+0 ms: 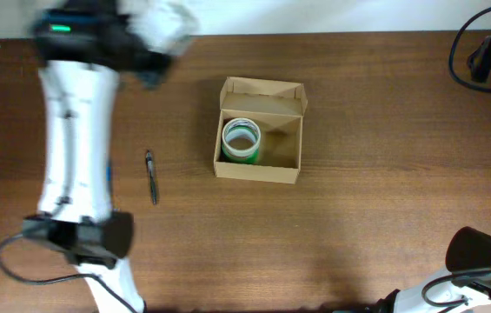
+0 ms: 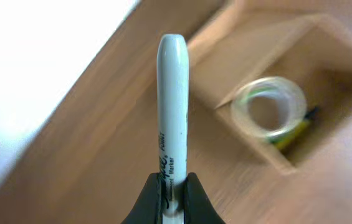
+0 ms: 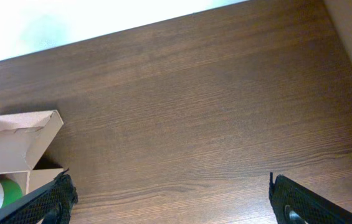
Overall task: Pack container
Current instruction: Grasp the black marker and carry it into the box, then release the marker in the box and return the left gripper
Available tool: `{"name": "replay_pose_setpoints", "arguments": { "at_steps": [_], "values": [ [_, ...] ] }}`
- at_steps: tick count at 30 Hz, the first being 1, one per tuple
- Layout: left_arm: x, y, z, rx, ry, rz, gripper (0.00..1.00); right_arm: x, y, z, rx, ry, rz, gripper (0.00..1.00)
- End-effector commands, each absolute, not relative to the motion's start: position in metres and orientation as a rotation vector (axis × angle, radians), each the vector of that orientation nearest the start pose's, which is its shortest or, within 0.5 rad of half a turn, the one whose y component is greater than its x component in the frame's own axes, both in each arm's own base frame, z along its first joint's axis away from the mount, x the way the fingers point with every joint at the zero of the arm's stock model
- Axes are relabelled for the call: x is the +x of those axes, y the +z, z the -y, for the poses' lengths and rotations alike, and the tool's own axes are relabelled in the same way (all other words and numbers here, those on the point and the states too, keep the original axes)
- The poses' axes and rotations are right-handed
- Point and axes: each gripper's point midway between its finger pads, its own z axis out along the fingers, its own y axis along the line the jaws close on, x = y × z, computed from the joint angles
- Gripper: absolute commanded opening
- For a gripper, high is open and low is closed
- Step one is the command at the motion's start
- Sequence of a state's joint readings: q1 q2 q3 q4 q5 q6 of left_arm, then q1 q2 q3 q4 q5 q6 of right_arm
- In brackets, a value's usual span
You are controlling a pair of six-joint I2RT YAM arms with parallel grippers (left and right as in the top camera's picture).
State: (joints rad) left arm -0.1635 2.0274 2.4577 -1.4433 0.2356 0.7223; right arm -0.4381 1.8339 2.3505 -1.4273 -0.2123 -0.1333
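The container [image 1: 259,172] is a small tan cardboard box, open, its lid flap folded back, at the table's middle. A roll of clear tape [image 1: 241,139] lies in its left half over something green. In the left wrist view my left gripper [image 2: 174,194] is shut on a white marker [image 2: 173,106] that points away from the camera, with the container [image 2: 291,163] and tape roll [image 2: 269,107] to its right. In the overhead view the left arm is blurred at the far left. My right gripper [image 3: 169,202] is open over bare table, with the container [image 3: 15,134] at the left.
A dark pen [image 1: 151,176] lies on the table left of the box. Black cables [image 1: 480,61] sit at the far right corner. The right arm's base [image 1: 480,256] is at the near right. The brown table edge runs along the back.
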Motion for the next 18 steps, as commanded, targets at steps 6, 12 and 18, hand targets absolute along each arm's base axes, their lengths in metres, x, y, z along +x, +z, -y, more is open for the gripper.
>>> {"name": "replay_pose_setpoints", "arguments": {
  "at_steps": [6,12,18],
  "values": [
    [0.387,0.248,0.219,1.893,0.199,-2.027,0.02,0.398,0.352,0.144,0.283,0.029,-2.429,0.99],
    [0.370,0.185,0.240,2.141,0.200,-1.950,0.02,0.398,0.352,0.144,0.283,0.029,-2.429,0.99],
    [0.368,0.140,0.240,2.181,0.176,-1.990,0.02,0.398,0.352,0.144,0.283,0.029,-2.429,0.99]
  ]
}}
